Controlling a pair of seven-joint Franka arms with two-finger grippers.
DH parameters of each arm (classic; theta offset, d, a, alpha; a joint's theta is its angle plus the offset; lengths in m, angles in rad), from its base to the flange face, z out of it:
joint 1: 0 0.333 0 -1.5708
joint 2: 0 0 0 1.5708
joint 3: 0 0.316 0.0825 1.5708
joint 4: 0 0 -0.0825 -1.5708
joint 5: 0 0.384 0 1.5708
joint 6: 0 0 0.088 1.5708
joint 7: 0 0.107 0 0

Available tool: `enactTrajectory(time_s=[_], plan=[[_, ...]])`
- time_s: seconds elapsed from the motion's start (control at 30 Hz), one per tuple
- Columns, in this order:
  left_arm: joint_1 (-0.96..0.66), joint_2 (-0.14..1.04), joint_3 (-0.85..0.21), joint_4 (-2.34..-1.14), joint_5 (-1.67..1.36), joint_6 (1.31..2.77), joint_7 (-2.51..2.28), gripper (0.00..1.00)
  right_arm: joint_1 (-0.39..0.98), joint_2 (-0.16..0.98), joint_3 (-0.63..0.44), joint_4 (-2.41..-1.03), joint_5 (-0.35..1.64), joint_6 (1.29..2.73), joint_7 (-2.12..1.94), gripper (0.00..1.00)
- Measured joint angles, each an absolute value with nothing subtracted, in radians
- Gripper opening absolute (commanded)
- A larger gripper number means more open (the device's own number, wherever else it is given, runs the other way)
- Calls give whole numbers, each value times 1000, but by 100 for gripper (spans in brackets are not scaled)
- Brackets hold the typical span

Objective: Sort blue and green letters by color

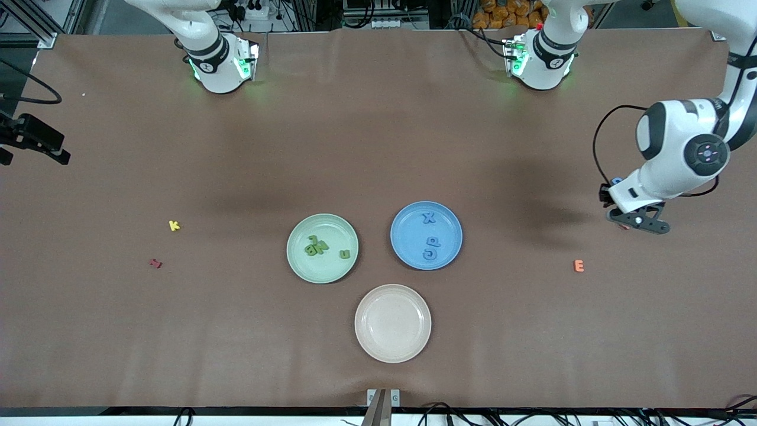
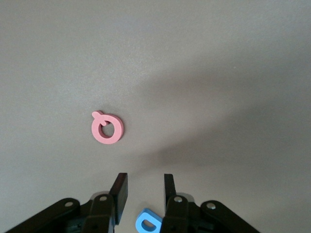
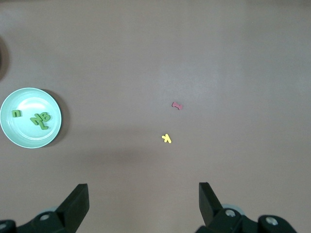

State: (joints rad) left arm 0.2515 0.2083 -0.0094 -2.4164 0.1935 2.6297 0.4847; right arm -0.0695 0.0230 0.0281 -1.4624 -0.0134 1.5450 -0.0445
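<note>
My left gripper (image 1: pixel 639 223) (image 2: pixel 145 176) hovers low over the left arm's end of the table. It is open a little, with nothing between its fingers. A blue D (image 2: pixel 148 224) (image 1: pixel 617 180) lies flat on the table under its palm. A pink Q (image 2: pixel 107 128) lies just past the fingertips. The blue plate (image 1: pixel 399 236) holds a blue X (image 1: pixel 429 218), P (image 1: pixel 434 241) and G (image 1: pixel 429 254). The green plate (image 1: pixel 295 254) (image 3: pixel 29 138) holds several green letters (image 1: pixel 316 245) (image 3: pixel 40 119). My right gripper (image 3: pixel 143 187) waits high over the right arm's end, wide open and empty.
An empty beige plate (image 1: pixel 392 323) sits nearest the front camera. A yellow K (image 1: pixel 174 225) (image 3: pixel 166 139) and a dark red letter (image 1: pixel 155 263) (image 3: pixel 178 106) lie toward the right arm's end. An orange E (image 1: pixel 579 266) lies near the left gripper. The black thing at the table's edge is my right gripper, held high.
</note>
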Motion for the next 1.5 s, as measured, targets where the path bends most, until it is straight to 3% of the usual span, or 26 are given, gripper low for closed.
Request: enactTrajectory(time_s=[0.07, 0.17, 0.33, 1.5], plan=[[259, 216, -9, -2420, 194, 2642, 485, 38, -69, 23, 28, -1462, -13, 1545, -45, 100], [268, 227, -9, -2425, 194, 2659, 488, 48, -69, 23, 28, -1462, -13, 1545, -45, 100], [279, 238, -9, -2430, 194, 2675, 496, 55, -69, 23, 28, -1462, -13, 1545, -45, 100], [296, 240, 21, -2534, 194, 2787, 509, 55, -69, 24, 28, -1462, -13, 1545, -45, 100]])
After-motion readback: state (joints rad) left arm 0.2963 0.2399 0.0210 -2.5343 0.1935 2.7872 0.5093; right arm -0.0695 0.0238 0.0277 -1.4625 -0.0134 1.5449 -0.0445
